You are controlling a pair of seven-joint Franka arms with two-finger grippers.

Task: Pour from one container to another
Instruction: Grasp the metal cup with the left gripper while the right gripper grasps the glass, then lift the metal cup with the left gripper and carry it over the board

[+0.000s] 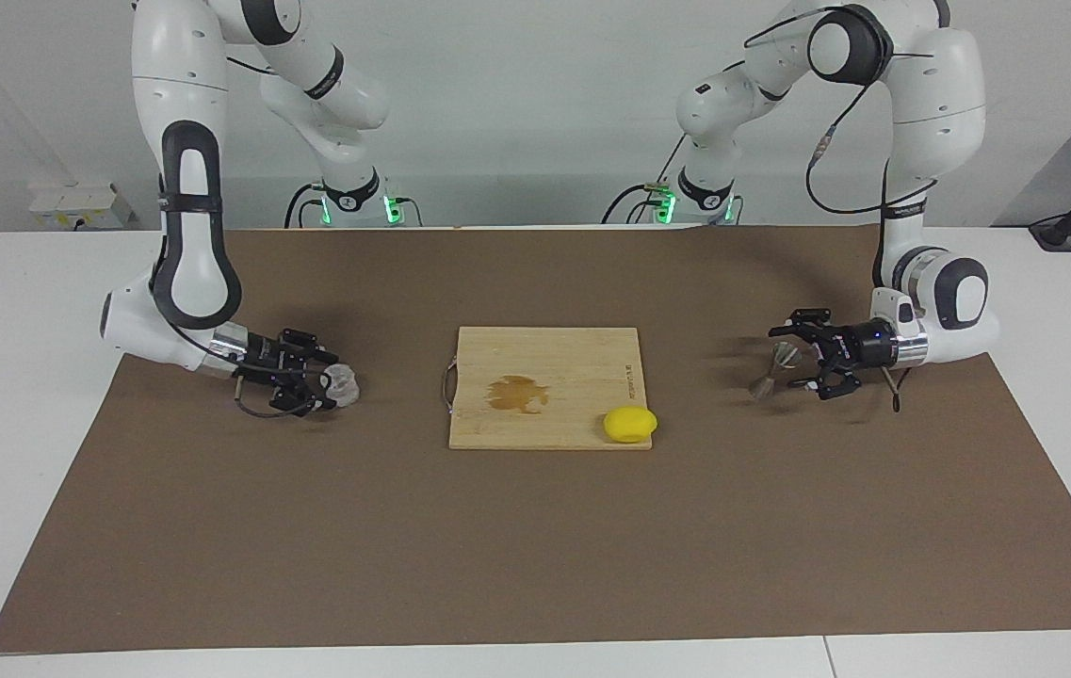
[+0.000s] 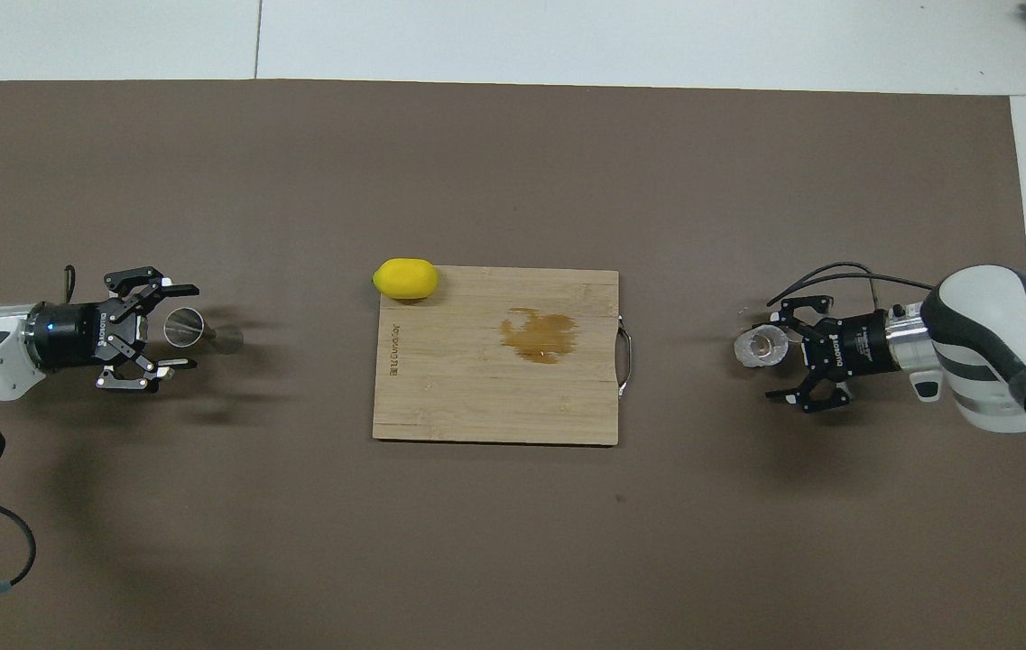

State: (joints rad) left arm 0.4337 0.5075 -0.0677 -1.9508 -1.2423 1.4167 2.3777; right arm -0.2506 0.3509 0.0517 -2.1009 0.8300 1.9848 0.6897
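Standing on mat at opposite table ends: glass (image 1: 341, 384) between spread right gripper (image 1: 316, 381) fingers, jigger (image 1: 773, 370) between spread left gripper (image 1: 801, 357) fingers; risking tipping narrow-waisted jigger if nudged off-centre.

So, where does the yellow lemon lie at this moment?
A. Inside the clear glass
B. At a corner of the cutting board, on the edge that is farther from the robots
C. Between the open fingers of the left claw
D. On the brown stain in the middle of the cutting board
B: the lemon sits at a corner of the cutting board, on its edge farther from the robots, apart from the stain.
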